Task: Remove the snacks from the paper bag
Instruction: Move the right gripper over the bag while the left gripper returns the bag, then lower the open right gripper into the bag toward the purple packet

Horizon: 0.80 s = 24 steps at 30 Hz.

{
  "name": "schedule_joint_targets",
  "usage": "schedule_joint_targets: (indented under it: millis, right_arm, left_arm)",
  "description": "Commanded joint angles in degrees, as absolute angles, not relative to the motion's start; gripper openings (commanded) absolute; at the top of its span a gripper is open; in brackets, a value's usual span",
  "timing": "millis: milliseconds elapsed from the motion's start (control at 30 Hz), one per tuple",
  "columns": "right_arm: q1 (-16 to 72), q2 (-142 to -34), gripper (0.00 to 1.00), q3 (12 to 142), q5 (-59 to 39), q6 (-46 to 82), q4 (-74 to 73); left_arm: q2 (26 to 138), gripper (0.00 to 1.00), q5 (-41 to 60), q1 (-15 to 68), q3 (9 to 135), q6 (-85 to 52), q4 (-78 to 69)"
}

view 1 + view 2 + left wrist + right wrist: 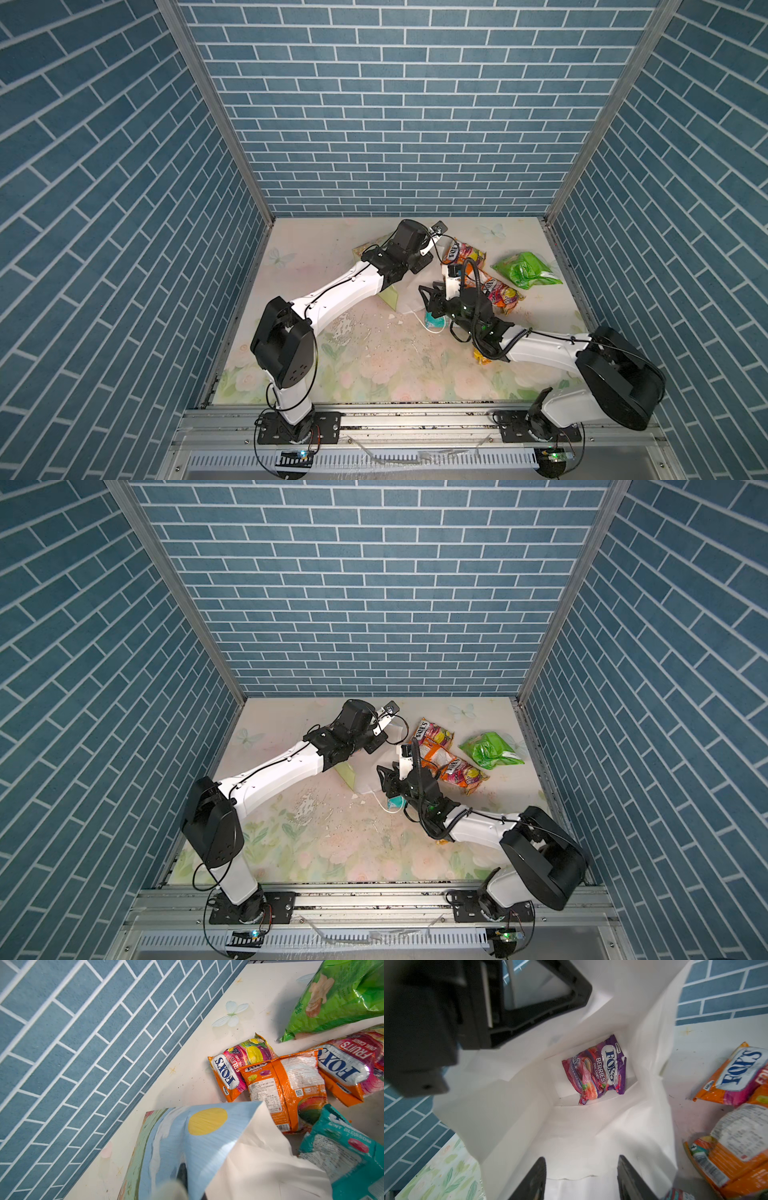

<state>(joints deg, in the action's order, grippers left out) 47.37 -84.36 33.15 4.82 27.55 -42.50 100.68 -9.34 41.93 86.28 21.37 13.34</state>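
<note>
- A yellow packet [482,356] lies nearest on the flowered table [374,365], partly hidden under the right forearm.
- A teal packet [434,321] lies on the table just below the right wrist, touching the mouth edge of the paper bag [388,297].
- The right claw [581,1180] sits at the bag's mouth, its two fingers apart with nothing between them, pointing into the white inside.
- The bag lies on its side in the middle of the table, mouth towards the right claw, with the left arm covering much of it in both top views.
- The left claw [180,1184] is closed on the bag's upper wall near the painted yellow sun, holding the mouth open.
- A purple packet [598,1070] rests deep inside, against the bag's bottom.
- Three orange packets [284,1088] lie overlapping on the table beyond the mouth.
- A green packet [525,270] lies to their right, near the table's right edge, apart from them.
</note>
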Motion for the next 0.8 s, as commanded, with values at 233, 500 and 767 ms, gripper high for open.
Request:
schedule_joint_targets:
  millis: [233, 500, 767]
  right_arm:
    - [47.8, -92.0, 0.55, 39.8, 1.8, 25.6, -49.2]
    - [47.6, -95.9, 0.55, 42.4, 0.5, 27.9, -48.0]
    - [47.7, -97.2, 0.55, 42.2, 0.6, 29.3, -48.5]
  left_arm:
    - [97.8, 0.0, -6.2, 42.0, 86.1, 20.1, 12.2]
    - [96.5, 0.0, -4.9, 41.3, 85.0, 19.5, 9.9]
    - [96.0, 0.0, -3.4, 40.3, 85.6, 18.2, 10.1]
